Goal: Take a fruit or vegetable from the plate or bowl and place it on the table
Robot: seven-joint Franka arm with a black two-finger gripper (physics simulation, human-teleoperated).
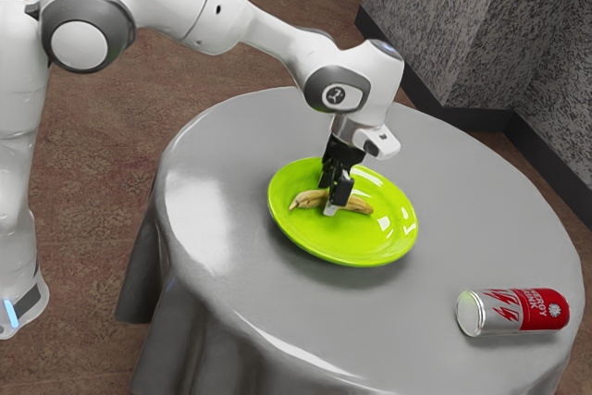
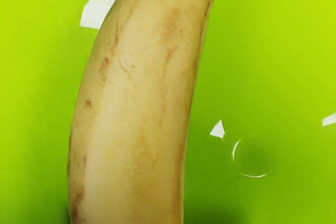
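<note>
The black gripper points down over the plate at the banana's middle. Its fingers stand apart, one on the near side of the banana and one on the far side; contact from both sides cannot be made out. The yellow-brown banana lies on the bright green plate. In the wrist view the banana is large and close under my hand, lengthwise, with the green plate on both sides of it.
A red and silver drink can lies on its side near the table's edge, toward the exterior view's lower right. The round table wears a grey cloth, and its surface surrounds the plate.
</note>
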